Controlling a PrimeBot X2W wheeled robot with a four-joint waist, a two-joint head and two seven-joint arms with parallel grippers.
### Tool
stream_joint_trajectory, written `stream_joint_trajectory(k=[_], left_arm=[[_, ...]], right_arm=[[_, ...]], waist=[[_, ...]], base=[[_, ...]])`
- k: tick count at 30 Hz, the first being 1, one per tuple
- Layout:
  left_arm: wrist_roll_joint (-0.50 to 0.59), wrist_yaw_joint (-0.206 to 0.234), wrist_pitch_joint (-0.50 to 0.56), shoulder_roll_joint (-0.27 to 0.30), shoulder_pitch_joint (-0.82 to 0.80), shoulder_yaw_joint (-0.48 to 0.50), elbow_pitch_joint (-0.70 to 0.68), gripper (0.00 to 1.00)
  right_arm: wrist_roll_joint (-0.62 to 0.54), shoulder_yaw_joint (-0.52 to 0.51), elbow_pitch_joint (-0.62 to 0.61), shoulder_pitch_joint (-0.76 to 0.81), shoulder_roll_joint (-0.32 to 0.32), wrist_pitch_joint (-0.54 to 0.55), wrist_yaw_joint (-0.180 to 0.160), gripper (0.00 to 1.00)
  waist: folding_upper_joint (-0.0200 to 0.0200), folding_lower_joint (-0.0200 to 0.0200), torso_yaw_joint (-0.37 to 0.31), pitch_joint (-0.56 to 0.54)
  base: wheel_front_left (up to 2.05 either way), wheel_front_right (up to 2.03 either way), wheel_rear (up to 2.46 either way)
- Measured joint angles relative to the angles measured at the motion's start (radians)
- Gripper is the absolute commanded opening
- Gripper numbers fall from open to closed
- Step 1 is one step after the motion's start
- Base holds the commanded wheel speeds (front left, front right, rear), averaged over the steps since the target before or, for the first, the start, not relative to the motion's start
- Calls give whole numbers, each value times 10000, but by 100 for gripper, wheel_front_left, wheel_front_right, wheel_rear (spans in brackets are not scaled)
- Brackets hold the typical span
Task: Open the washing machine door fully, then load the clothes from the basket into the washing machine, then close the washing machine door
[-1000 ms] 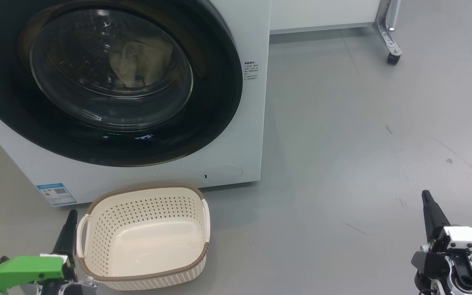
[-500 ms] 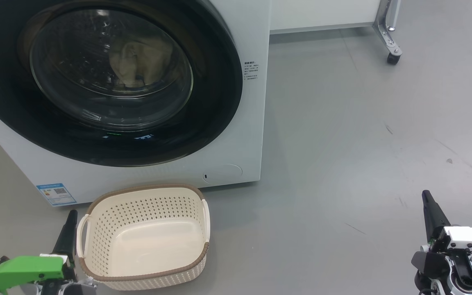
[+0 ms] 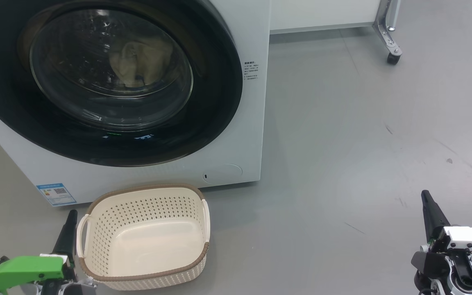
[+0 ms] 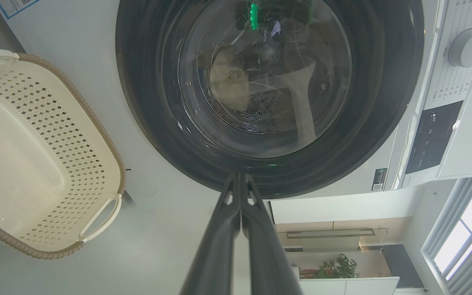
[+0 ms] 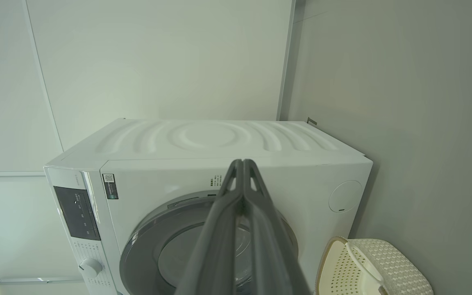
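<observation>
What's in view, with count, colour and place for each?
washing machine: one, white, upper left
door: one, black rim with clear glass, shut on the machine's front
clothes: one bundle, pale cream, behind the door glass
basket: one, cream with brown rim, empty, in front of the machine
label: one, blue, low on the machine's front
wheeled leg: one, metal, upper right
left gripper: one, dark, shut, beside the basket
right gripper: one, dark, shut, lower right
</observation>
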Motion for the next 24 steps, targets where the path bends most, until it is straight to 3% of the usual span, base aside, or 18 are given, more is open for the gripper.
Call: stream_joint_trajectory(k=[24], left_arm=[[0,0,0,-2,-1,4,-2,0]], right_arm=[[-2,-17,-8,0,35,0,0,0]], waist=[[0,0,0,0]], base=[[0,0,0]])
